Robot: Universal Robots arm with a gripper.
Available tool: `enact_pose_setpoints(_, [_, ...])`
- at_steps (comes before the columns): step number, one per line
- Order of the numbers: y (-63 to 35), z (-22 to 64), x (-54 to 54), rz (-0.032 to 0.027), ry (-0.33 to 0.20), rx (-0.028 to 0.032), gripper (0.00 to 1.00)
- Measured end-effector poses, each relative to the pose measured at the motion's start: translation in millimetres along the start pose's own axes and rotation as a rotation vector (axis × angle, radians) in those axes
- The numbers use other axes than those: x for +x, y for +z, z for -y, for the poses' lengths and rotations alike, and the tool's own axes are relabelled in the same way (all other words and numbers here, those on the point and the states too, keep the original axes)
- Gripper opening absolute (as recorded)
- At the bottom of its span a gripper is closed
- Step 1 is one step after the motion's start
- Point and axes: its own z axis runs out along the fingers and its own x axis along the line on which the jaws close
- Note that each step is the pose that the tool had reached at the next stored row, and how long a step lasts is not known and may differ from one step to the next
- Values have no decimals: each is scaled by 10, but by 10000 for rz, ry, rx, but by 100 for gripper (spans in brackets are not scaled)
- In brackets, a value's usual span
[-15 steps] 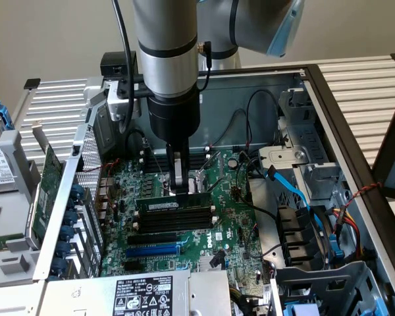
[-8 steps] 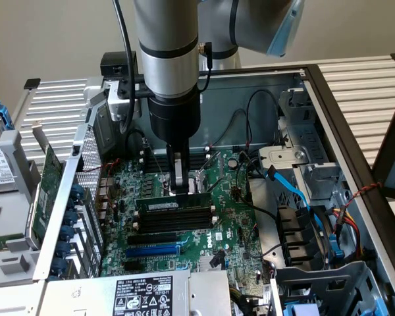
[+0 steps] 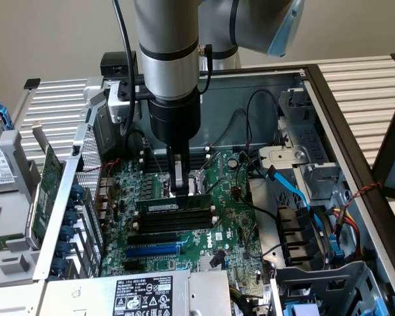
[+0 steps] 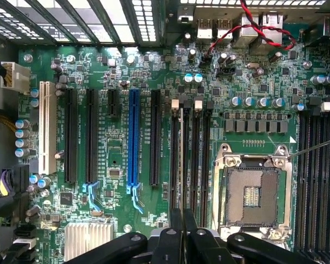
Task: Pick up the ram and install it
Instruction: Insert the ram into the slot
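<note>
The hand [image 3: 179, 189], fingers pressed together, stood at the top edge of the ram [image 3: 174, 207], which sat upright among the black memory slots [image 3: 174, 224] on the motherboard [image 3: 234, 217].

The narrow green circuit-board ram [image 3: 191, 205] bears a white label [image 3: 163, 207]. The green motherboard [image 4: 113, 135] carries black plastic slots [image 4: 71, 137], one long blue slot [image 4: 133, 137] and one white slot [image 4: 44, 126].

Ext. view, clock from gripper [image 3: 179, 187]: pinched at tips, ram [image 3: 173, 205], upright in one of slots [image 3: 174, 225] on motherboard [image 3: 224, 217]. At 6, past slots, power supply [image 3: 141, 295]. At 9, card [image 3: 49, 187] on edge. At 3, cables [image 3: 293, 191]. All but card in case [image 3: 296, 85].
</note>
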Motion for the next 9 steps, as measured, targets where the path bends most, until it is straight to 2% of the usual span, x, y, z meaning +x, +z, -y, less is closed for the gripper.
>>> enact_pose_setpoints(6, [10, 0, 0, -83, -2, 1, 12])
enact_pose_setpoints(9, [13, -1, 1, -100, -1, 2, 12])
